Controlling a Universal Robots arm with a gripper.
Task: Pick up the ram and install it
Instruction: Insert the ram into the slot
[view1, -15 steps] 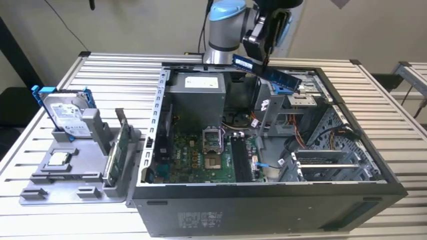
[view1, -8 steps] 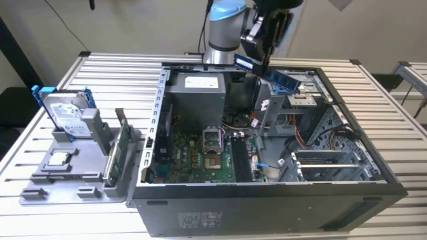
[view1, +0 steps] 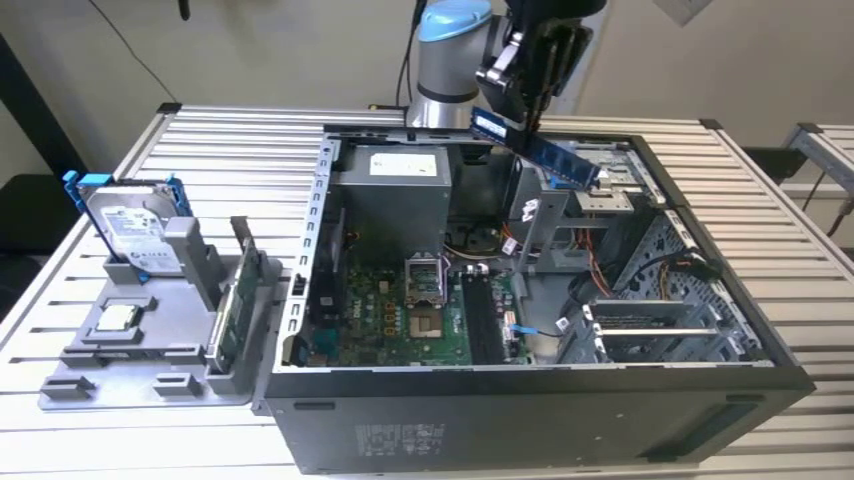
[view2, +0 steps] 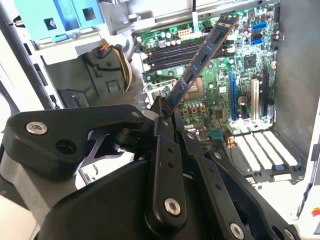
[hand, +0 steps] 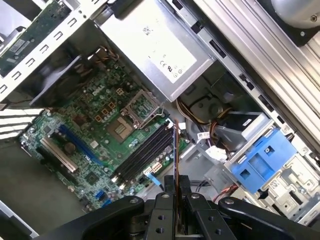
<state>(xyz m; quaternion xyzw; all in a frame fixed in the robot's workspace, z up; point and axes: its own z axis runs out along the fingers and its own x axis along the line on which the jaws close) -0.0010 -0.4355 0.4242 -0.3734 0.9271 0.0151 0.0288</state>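
Note:
My gripper is shut on the ram, a long dark stick with black chips and a pale label. I hold it tilted in the air above the back of the open computer case. In the second wrist view the ram juts out from the gripper over the green motherboard. Edge-on in the first wrist view, the ram rises from the gripper above the black memory slots. Those memory slots lie well below the stick.
A silver power supply and drive cage stand inside the case near the held stick. A blue drive bay sits on the drive cage. On the exterior view's left, a grey holder carries a blue-framed hard drive and a green card.

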